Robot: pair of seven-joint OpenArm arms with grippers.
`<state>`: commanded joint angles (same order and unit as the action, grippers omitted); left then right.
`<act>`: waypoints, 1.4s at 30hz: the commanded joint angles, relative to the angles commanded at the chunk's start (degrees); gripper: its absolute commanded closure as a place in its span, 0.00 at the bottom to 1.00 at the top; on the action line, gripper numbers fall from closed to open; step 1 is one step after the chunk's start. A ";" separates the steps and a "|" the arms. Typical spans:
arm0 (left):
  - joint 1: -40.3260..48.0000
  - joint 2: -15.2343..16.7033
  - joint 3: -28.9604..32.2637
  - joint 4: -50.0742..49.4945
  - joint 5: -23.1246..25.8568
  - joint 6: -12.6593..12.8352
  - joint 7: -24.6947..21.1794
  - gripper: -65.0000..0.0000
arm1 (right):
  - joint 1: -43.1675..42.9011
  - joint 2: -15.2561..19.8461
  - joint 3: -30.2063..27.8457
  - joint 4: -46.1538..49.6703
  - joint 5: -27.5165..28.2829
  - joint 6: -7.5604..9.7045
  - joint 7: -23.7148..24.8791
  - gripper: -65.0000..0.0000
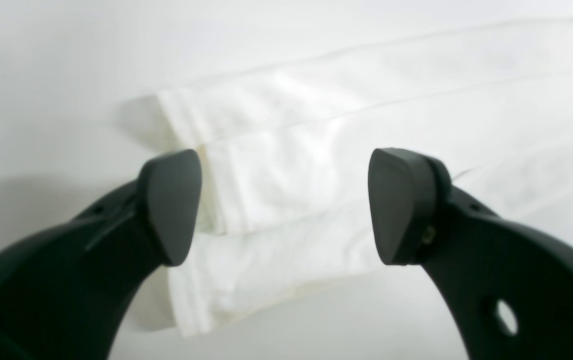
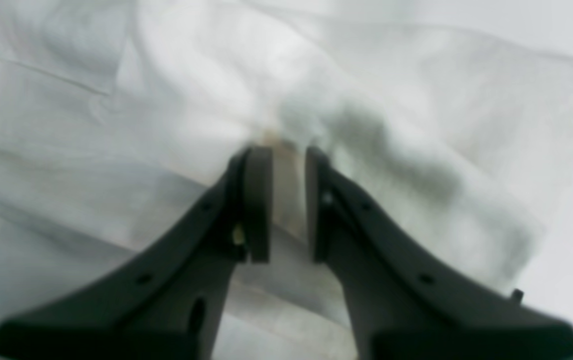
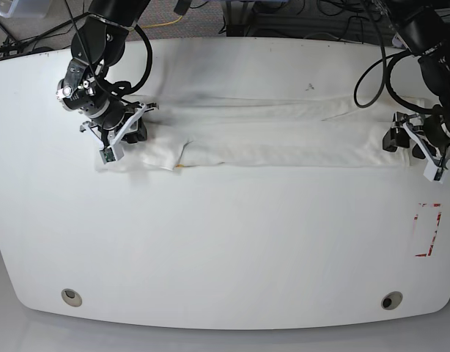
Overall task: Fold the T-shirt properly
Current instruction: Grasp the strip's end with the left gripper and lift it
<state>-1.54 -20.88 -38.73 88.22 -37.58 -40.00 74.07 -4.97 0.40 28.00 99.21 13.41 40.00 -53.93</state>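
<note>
Spanning the tabletop (image 3: 232,249) crosswise, the T-shirt (image 3: 283,143) runs between both hands; left hand (image 1: 285,207) spread above one end; right hand (image 2: 289,205) nearly closed, grip unclear.

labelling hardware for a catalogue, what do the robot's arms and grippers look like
Both arms are mostly black with silvery-white metal parts and loops of black cable. The left gripper has broad, rounded dark grey pads; the right gripper shows slim, dark fingers.

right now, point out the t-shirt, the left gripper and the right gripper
t-shirt (image 3: 283,143): base view, middle of the folded strip
left gripper (image 1: 285,207): left wrist view, between the fingers
right gripper (image 2: 289,205): right wrist view, between the fingers
</note>
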 joint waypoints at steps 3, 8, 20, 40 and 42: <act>0.26 -0.79 -1.67 -4.66 -0.18 0.00 -3.25 0.25 | 0.00 0.00 0.00 0.00 0.00 0.00 0.00 0.83; 0.09 -4.22 -1.85 -10.55 -0.26 0.00 -5.98 0.25 | -0.35 0.00 0.00 0.00 0.00 0.00 0.00 0.83; 0.18 -6.68 2.46 -20.13 -0.26 0.00 -12.48 0.25 | -0.35 0.00 0.00 0.00 0.00 0.00 0.00 0.83; 0.00 -0.09 3.87 -18.64 1.05 0.00 -12.57 0.90 | -0.26 0.00 0.00 -0.09 0.00 0.00 0.00 0.83; 0.35 -0.09 3.87 -13.54 1.05 0.00 -12.48 0.90 | -0.09 0.00 0.00 -0.09 0.00 0.00 0.00 0.83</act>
<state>-1.19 -20.97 -34.86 74.68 -36.53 -40.00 61.58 -5.05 0.40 28.00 99.12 13.41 40.00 -53.93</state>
